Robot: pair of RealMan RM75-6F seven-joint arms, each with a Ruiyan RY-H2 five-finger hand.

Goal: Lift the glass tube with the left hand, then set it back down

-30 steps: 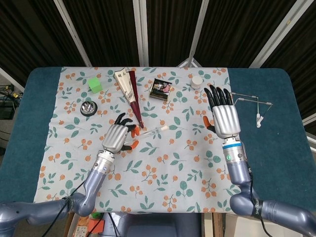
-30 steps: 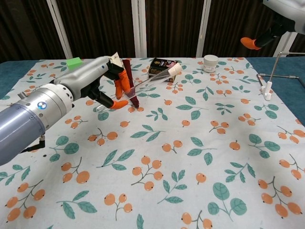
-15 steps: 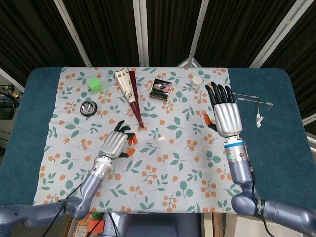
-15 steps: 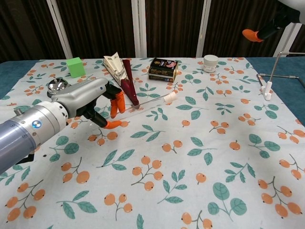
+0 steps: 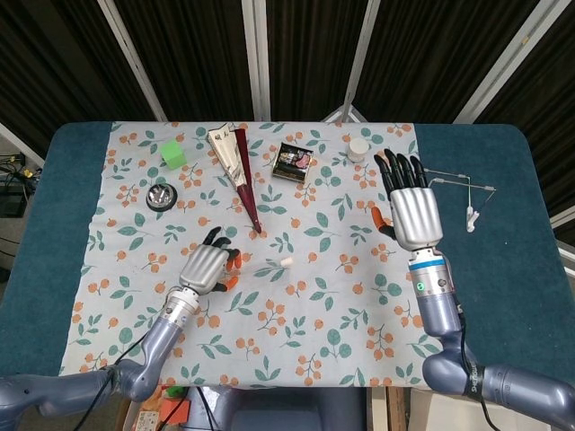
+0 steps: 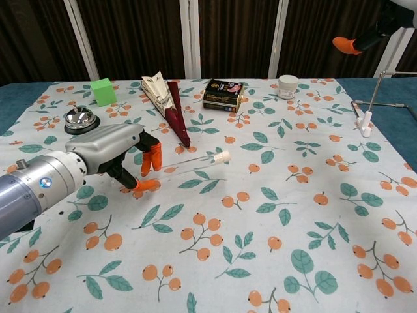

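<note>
**A:** Where's the glass tube (image 6: 195,161) right now?

**B:** Low over the patterned cloth (image 6: 273,215), lying nearly flat, its white cap (image 6: 222,156) pointing toward the robot's right. In the chest view the left hand (image 6: 120,156) has its orange fingertips (image 6: 151,160) curled in around the uncapped end. I can't tell whether the tube's full length is resting on the cloth or whether the held end is a touch off it.

**A:** So what could spoil the set-down?

**B:** Mainly rolling. It's a smooth round tube on fabric; if the fingers open unevenly, one could nudge it and send it off toward the dark red folding fan just behind it. And if the held end is in fact off the cloth, letting go would drop it (glass, so a knock is unwelcome).

**A:** Anything on the withdrawal?

**B:** A fingertip could drag the tube as the hand pulls away.

**A:** And the right hand (image 5: 411,208)?

**B:** Raised well apart, fingers straight and slightly spread, holding nothing. I judge it no threat.
</note>
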